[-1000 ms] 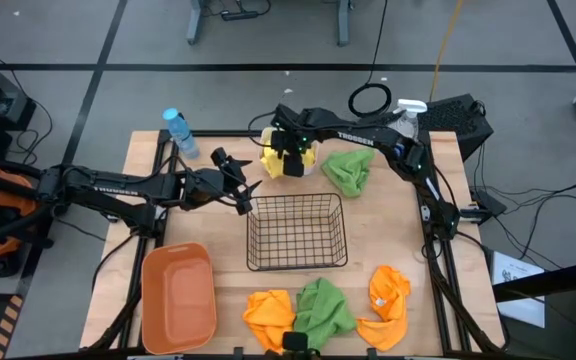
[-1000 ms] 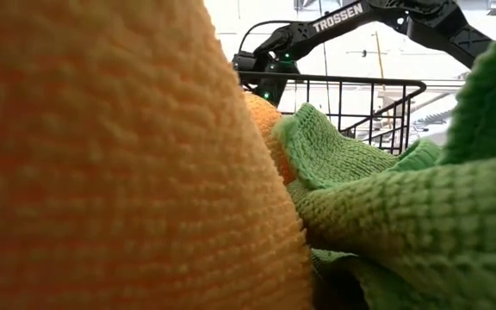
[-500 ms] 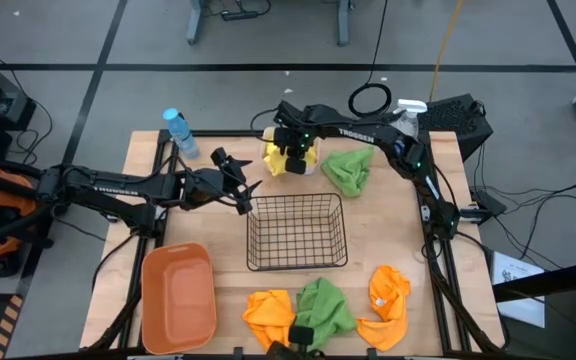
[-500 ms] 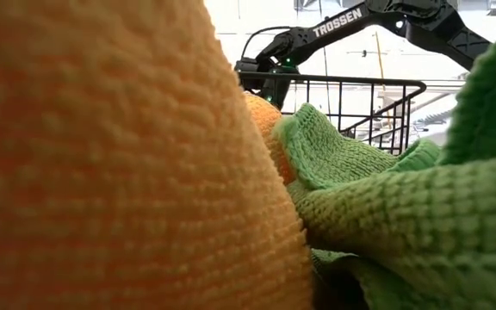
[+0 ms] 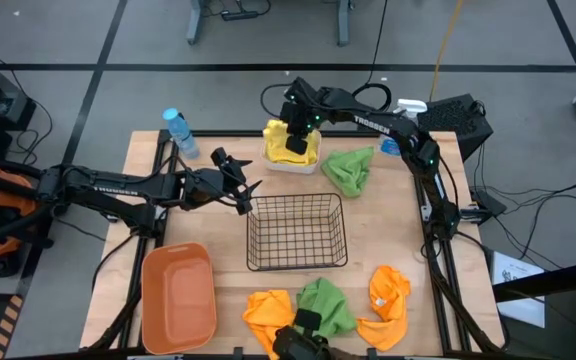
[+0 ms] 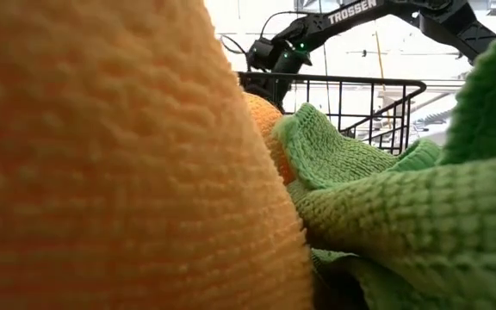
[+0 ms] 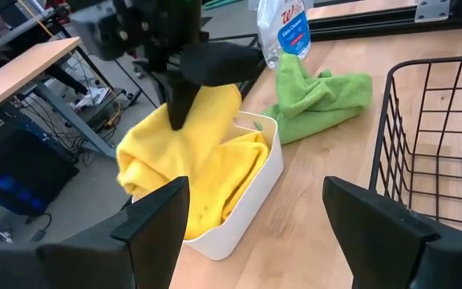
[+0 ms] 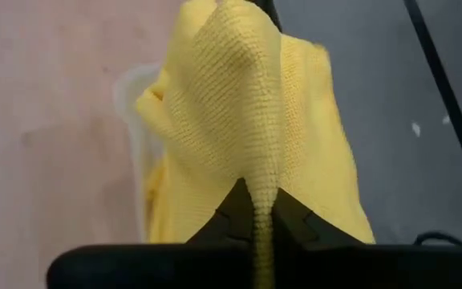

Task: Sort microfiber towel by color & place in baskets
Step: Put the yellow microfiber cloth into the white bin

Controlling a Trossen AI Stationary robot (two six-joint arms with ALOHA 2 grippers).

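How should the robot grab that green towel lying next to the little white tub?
Probably from straight above, pinching the raised crumpled fold near the middle of the green towel. It lies bunched on the table with ridges standing up, so fingers can close around one. The spray bottle stands close by its far side, so a top approach avoids bumping it. The white tub sits apart on its other side.

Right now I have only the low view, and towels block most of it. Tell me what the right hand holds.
Observer: The right hand is shut on a yellow towel.
Operator: Say where it hangs.
Observer: Over the white tub; yellow cloth lies in the tub and drapes over its rim.
Operator: Report the left hand.
Observer: The left hand is open and holds nothing, beside a corner of the black wire-mesh basket.
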